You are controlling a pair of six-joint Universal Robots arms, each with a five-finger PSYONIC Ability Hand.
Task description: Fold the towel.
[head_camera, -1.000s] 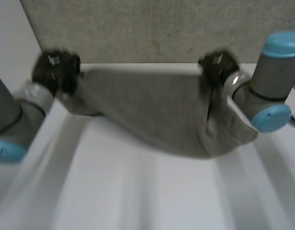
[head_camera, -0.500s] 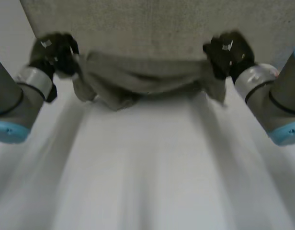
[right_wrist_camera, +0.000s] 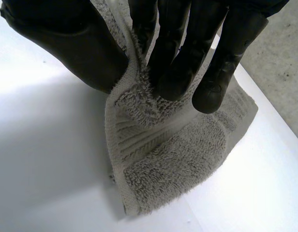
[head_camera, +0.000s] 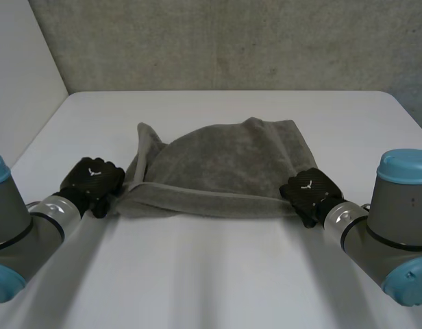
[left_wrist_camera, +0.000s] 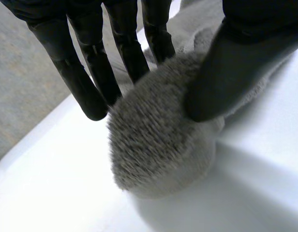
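Fingers (right_wrist_camera: 183,63) of the right hand (head_camera: 308,190) are clamped onto the towel (head_camera: 218,171). Dark fingertips dig into the pile from one side and the thumb (right_wrist_camera: 67,43) presses in from the other. A ridge of grey terry is squeezed up between them, so that's a firm pinch, right at the towel's near right corner. Below that pinch the corner sits on the white table (head_camera: 218,281), and two layers of cloth show there, one lying on the other.

Over to the left hand (head_camera: 94,181), at the towel's near left corner. Its wrist view shows the thumb planted on a bunched, rolled-up lump of cloth. The fingers run straight and close together just behind that lump. The inner ones are against the towel, the outermost is off it over bare table. So the corner is nipped between thumb and fingers.

And the towel itself: down on the table, spread between the two hands. Its near edge runs as a fairly straight band from one held corner to the other. The far edge is humped and uneven, with a small flap poking out at the towel's far left. Both grey arms reach in from the towel's near side. Beyond the towel's far edge stands a rough grey wall (head_camera: 231,41).
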